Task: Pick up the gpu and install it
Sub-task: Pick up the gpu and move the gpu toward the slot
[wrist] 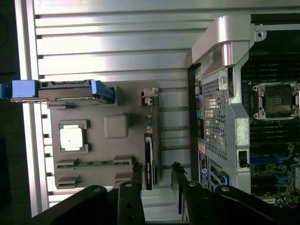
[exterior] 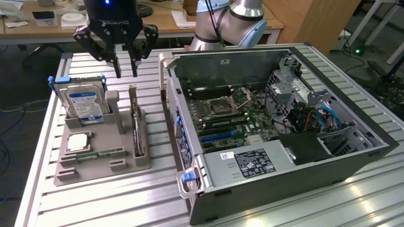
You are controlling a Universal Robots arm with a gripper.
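The black two-fingered gripper (exterior: pixel 126 72) hangs above the grey plastic parts holder (exterior: pixel 101 165), its fingers parted with a clear gap and nothing between them. The gpu (exterior: pixel 136 125), a thin dark circuit card, stands on edge in a slot along the side of the holder nearest the open grey metal computer case (exterior: pixel 284 179). From the wrist view the fingers line up with the card's upper edge, apart from it. The same holder carries a blue-labelled silver hard drive (exterior: pixel 85 101) (upright in its cradle), a square silver processor chip (exterior: pixel 77 142) and a narrow green memory stick (exterior: pixel 101 153). Everything rests on a ribbed aluminium table (exterior: pixel 94 203).
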